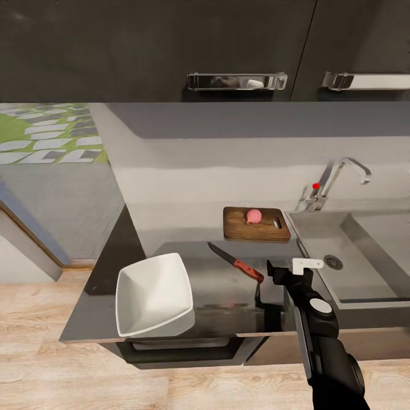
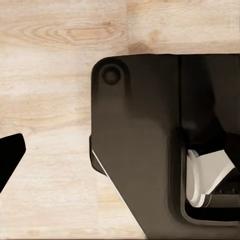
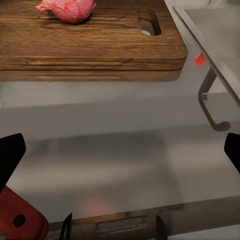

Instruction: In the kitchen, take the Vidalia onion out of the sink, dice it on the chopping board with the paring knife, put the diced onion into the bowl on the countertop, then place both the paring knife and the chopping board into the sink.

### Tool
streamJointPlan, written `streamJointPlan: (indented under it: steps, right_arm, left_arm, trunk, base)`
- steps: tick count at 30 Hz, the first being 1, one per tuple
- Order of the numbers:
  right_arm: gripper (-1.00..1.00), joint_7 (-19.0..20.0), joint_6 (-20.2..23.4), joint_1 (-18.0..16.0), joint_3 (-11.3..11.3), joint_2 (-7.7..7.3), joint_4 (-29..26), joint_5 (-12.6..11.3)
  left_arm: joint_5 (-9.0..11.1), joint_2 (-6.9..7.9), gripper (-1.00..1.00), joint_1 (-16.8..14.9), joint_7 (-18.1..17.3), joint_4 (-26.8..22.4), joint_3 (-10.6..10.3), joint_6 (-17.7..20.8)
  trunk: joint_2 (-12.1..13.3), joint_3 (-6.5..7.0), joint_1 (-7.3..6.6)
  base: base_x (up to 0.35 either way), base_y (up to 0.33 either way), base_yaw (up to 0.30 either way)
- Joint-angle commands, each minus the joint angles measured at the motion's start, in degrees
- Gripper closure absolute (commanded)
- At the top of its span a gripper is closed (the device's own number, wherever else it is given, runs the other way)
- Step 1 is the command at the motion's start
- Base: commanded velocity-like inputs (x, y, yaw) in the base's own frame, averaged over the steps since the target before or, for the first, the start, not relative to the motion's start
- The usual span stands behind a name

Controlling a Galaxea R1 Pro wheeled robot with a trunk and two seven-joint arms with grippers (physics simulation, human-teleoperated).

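stretching across the head view, the long smooth grey countertop (image 1: pixel 222 285) has its widest bare stretch between the deep white squarish bowl (image 1: pixel 152 296) overhanging its front edge and the rectangular stainless steel sink (image 1: pixel 364 256) at its right. against the wall, just beside the sink's left rim, the dark brown wooden chopping board (image 1: pixel 256 224) lies long side along the wall, slot handle toward the sink, with the small pinkish-red onion (image 1: pixel 254 216) on it. in front, the short knife (image 1: pixel 236 262), its handle red here, lies diagonally, dark blade toward the back left, handle end (image 3: pixel 17 217) just beside the right gripper (image 3: pixel 120 150), fingers spread and empty; i cannot tell the left gripper's (image 2: pixel 10 157) state.
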Motion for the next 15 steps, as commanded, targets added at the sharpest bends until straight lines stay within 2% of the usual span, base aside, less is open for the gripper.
streamJointPlan:
  steps: [1,15]
  right_arm:
    - [-1.00,0.5,0.3,0.0,-0.1,0.06,-0.1,0.6]
    - [-1.00,0.5,0.3,0.0,-0.1,0.06,0.0,0.6]
  left_arm:
    - [0.4,0.03,-1.00,0.0,0.3,0.1,-0.4,-0.1]
    - [0.4,-0.01,-1.00,0.0,0.3,0.5,-0.3,-0.1]
  trunk:
    - [-0.1,-0.09,0.03]
    - [-0.1,-0.09,0.03]
  base:
    - [-0.006,0.000,0.000]
    - [-0.001,0.000,0.000]
